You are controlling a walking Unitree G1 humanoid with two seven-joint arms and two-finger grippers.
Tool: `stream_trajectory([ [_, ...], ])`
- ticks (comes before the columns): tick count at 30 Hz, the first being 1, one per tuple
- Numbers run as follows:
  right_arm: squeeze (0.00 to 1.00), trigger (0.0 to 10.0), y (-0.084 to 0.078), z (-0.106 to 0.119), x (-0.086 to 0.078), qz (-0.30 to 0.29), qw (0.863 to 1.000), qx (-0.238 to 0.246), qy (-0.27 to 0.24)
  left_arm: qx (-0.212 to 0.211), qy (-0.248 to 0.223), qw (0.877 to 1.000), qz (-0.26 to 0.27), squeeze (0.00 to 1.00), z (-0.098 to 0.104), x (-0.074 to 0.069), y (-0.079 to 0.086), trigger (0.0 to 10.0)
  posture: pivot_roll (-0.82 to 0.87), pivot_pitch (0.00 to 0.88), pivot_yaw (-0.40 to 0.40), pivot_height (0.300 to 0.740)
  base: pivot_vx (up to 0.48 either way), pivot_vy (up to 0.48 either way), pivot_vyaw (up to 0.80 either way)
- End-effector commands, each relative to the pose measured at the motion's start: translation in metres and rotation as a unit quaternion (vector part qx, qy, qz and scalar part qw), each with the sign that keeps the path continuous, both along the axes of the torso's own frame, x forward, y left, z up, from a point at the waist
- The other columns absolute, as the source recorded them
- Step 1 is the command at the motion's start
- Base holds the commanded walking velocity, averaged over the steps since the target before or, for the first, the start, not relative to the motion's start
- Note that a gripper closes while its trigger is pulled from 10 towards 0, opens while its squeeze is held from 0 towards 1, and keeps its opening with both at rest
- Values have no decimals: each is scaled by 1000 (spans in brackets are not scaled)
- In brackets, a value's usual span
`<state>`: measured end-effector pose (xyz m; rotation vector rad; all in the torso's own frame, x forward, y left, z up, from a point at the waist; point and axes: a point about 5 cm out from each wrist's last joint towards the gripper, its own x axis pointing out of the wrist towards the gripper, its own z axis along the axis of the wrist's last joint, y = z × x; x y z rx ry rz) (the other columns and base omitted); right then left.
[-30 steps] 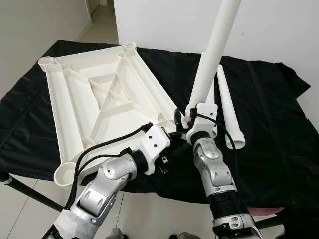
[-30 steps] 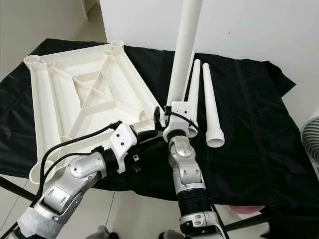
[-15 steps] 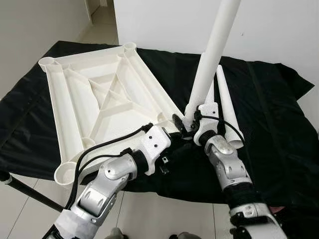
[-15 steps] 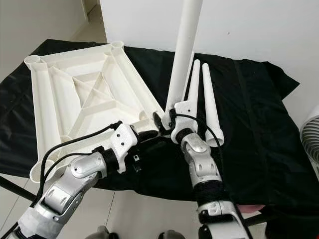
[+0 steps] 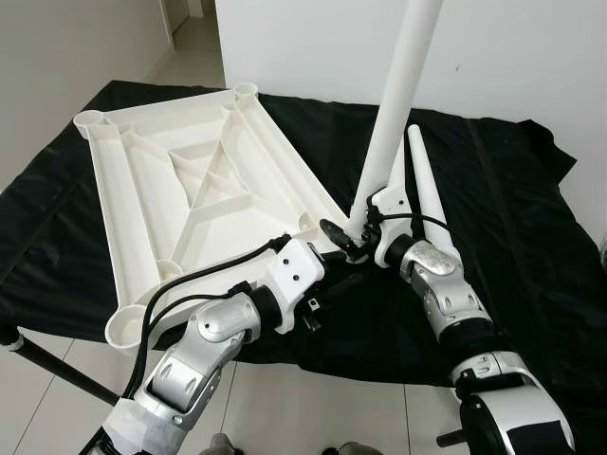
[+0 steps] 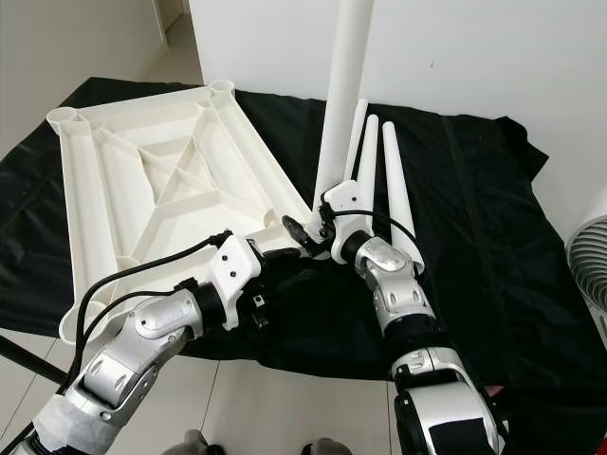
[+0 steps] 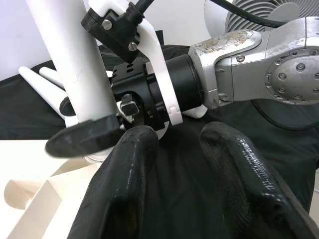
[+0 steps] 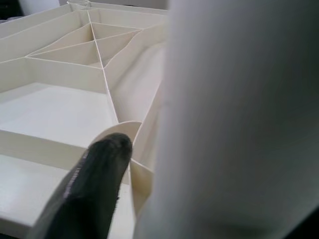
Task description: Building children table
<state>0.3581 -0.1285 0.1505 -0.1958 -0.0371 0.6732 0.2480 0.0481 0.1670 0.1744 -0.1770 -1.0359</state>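
Observation:
The white plastic tabletop (image 5: 190, 190) lies upside down on a black cloth, its ribs and corner sockets facing up. My right gripper (image 5: 353, 232) is shut on the lower end of a white table leg (image 5: 394, 114), which stands nearly upright just above the tabletop's near right corner. In the right wrist view the leg (image 8: 239, 119) is close beside one black finger (image 8: 94, 179), with the ribbed tabletop (image 8: 50, 109) below. My left gripper (image 7: 174, 169) is open and holds nothing, just short of the right wrist and the foot of the leg (image 7: 75, 64).
Spare white legs (image 6: 394, 180) lie side by side on the black cloth (image 5: 512, 218) right of the tabletop. A fan (image 6: 588, 256) stands off the table's right end. A white wall rises behind, and tiled floor shows at the near edge.
My right forearm has swung out to the right and the held leg has straightened, its foot shifting slightly left toward the tabletop's near right corner. The left arm has stayed put.

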Motion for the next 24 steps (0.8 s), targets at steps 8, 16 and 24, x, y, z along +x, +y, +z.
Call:
stream_trajectory([
  [8, 0, 0, 2, -10, -2, 30, 999, -12, 22, 10, -5, 1000, -15, 0, 1, 0, 0, 10000, -34, 47, 6, 740, 0, 0, 0],
  [16, 0, 10000, -2, -18, -1, -30, 999, -10, 36, 9, -3, 1000, -19, 0, 0, -1, -1, 10000, -43, 54, 10, 740, 0, 0, 0],
  [24, 0, 10000, 8, -17, -5, -138, 988, 50, 47, 7, 0, 1000, -19, 0, 0, -2, -2, 10000, -42, 63, 9, 740, 0, 0, 0],
])
